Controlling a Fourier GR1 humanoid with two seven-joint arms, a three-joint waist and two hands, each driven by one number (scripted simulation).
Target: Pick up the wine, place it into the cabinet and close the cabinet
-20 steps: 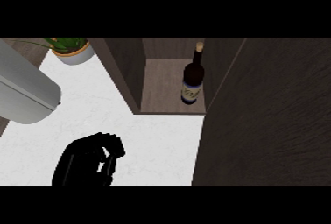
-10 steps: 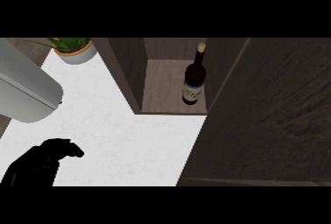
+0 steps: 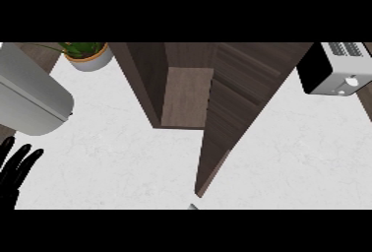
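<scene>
At lower left edge, left hand (image 3: pixel 15 172) rests, fingers straight, spread. We see no wine; likely hidden inside cabinet (image 3: pixel 145 83). Door (image 3: pixel 232 113) ajar. Closing step; next, push door flush.

Potted plant (image 3: pixel 85 53) top left, toaster (image 3: pixel 338 74) top right, white counter (image 3: pixel 291 147).

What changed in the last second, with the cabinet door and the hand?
The cabinet door has swung left toward closing; it now hides the wine that stood in the cabinet and uncovers a toaster at right. The left hand slid left to the view's edge and its curled fingers straightened; it holds nothing. The potted plant stayed put.
</scene>
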